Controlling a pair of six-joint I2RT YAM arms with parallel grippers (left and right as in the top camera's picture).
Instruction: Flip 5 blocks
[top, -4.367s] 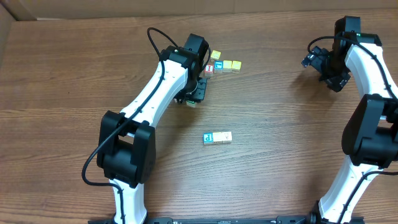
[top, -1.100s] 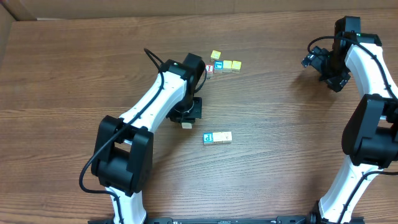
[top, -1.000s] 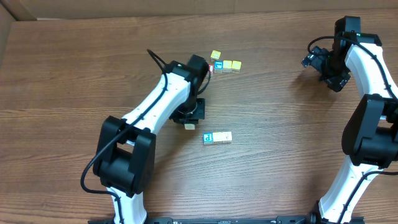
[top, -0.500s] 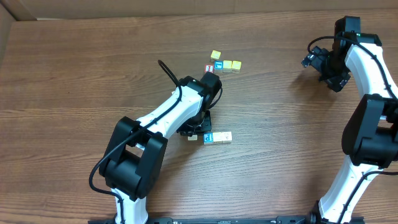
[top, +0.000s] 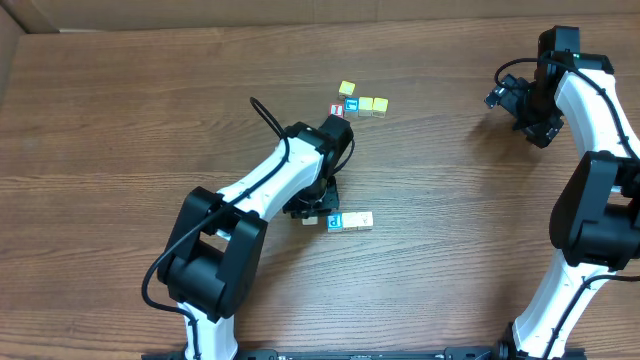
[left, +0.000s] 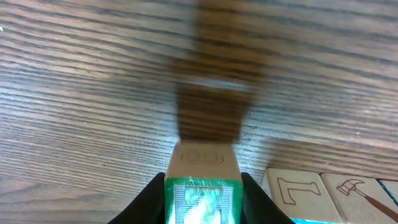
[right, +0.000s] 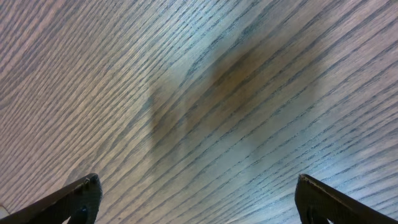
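Note:
In the left wrist view a green-faced block (left: 202, 186) sits between the fingers of my left gripper (left: 202, 204), which press against both its sides; it rests on or just above the wood. Right beside it lie two pale blocks, one with an L-shaped mark (left: 292, 190) and one with a hammer drawing (left: 359, 190). From overhead, my left gripper (top: 312, 213) stands at the left end of a short row: a blue-faced block (top: 335, 221) and two cream blocks (top: 361, 219). My right gripper (top: 512, 100) hangs open at the far right, with only bare wood between its fingers (right: 74, 200).
A cluster lies at the back centre: a red-faced cube (top: 337, 111), a blue-faced cube (top: 351, 104) and three yellow cubes (top: 372, 104). The left arm (top: 260, 190) stretches diagonally from the front edge. A cardboard wall (top: 20, 20) borders the table's back left.
My left arm has carried the block from near the back cluster forward, to the left end of the row. Over the last half second it barely moved. The right arm is still.

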